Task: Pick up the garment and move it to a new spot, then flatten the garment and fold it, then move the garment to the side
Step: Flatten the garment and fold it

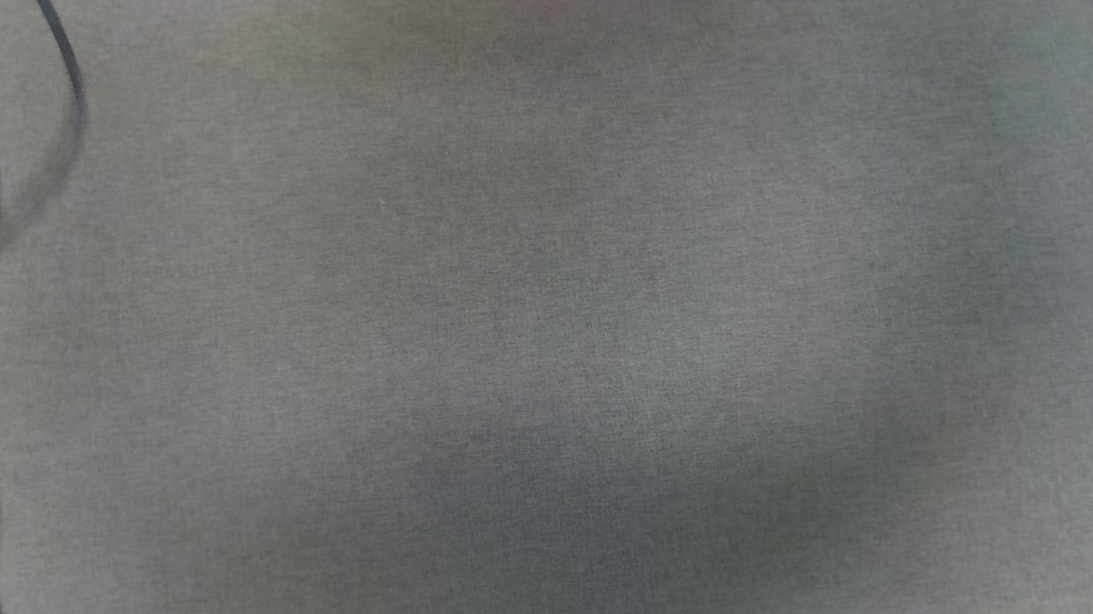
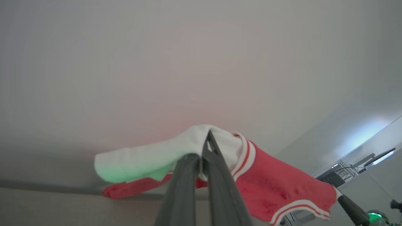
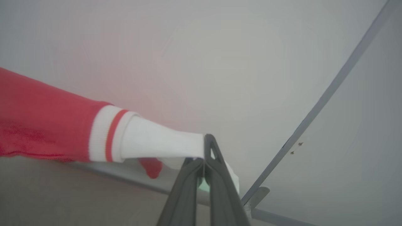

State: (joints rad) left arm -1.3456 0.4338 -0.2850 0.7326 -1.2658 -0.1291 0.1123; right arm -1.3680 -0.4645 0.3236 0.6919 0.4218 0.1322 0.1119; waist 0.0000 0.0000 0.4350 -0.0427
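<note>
The garment point(image 2: 282, 185) is bright red cloth with white double-stripe trim and white sleeves, and it hangs in the air above a beige surface. In the left wrist view my left gripper point(image 2: 202, 150) is shut on a white sleeve where it bunches up. The red part slopes down to the right toward a dark tip point(image 2: 353, 210). In the right wrist view the garment point(image 3: 40, 125) stretches in from the left. There my right gripper point(image 3: 202, 153) is shut on a white end past the striped trim.
The head view shows a blurred grey cloth surface point(image 1: 546, 307), with a dark cable point(image 1: 71, 96) looping at the left edge. A grey frame bar point(image 3: 329, 91) slants behind the right gripper. A desk with a monitor point(image 2: 377, 157) stands far off.
</note>
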